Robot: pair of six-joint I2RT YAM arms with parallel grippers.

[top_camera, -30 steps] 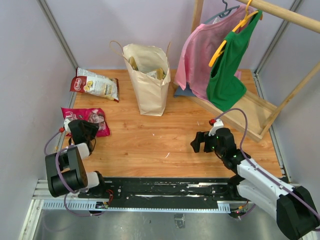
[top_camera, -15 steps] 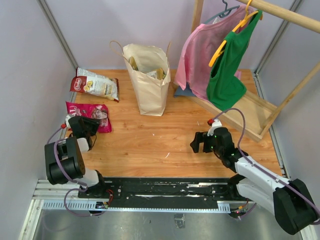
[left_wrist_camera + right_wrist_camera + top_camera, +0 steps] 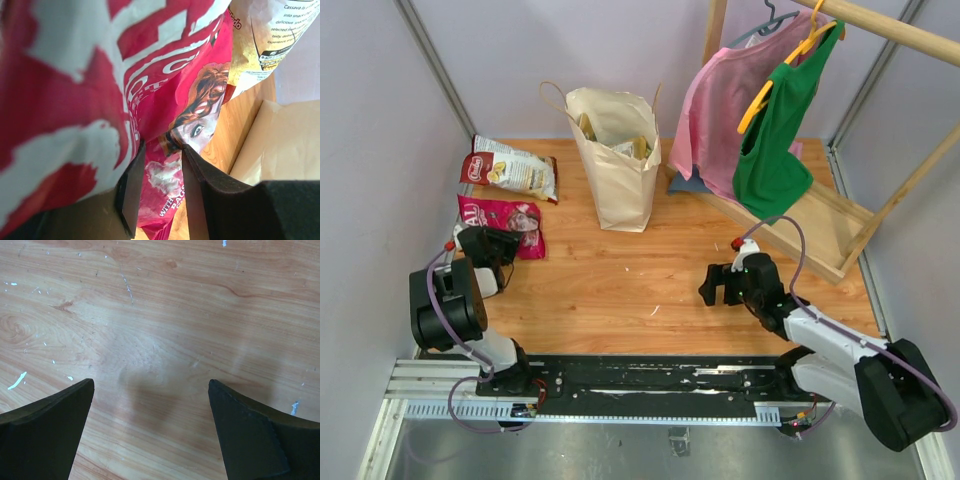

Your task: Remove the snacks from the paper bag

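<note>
The paper bag [image 3: 617, 170] stood upright at the far middle, a red-white packet [image 3: 510, 168] lay to its left, and nearer, the left gripper [image 3: 508, 243] met the near edge of the magenta packet [image 3: 503, 216].

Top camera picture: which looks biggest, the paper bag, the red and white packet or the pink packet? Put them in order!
1. paper bag, clearly the largest.
2 and 3. red and white packet and magenta packet look about alike; the magenta one is partly covered, so I won't rank those two.
</note>
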